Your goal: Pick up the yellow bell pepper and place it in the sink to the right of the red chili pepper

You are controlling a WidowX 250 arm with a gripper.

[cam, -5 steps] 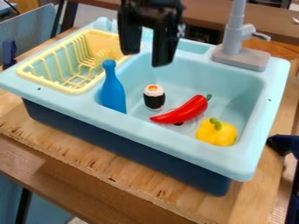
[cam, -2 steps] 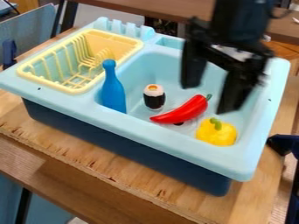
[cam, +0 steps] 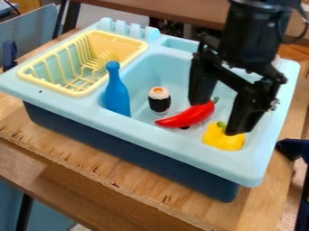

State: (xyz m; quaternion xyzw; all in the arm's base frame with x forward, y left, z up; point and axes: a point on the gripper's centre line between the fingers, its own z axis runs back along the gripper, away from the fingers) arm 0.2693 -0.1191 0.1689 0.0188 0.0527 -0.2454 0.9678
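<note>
Gripper (cam: 216, 118) here, my fingers spread apart, nothing clamped, right by the red chili pepper (cam: 188, 117) and yellow bell pepper (cam: 221, 140) in the toy sink (cam: 151, 136). Bell pepper's probably light, stiffish, slippery plastic; I'd pinch its sides below the stem.

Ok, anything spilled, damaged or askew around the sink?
One thing: the wooden board has a rough, chipped-looking near edge, in front of the sink. I see no spill, and the bottle stands upright.
</note>
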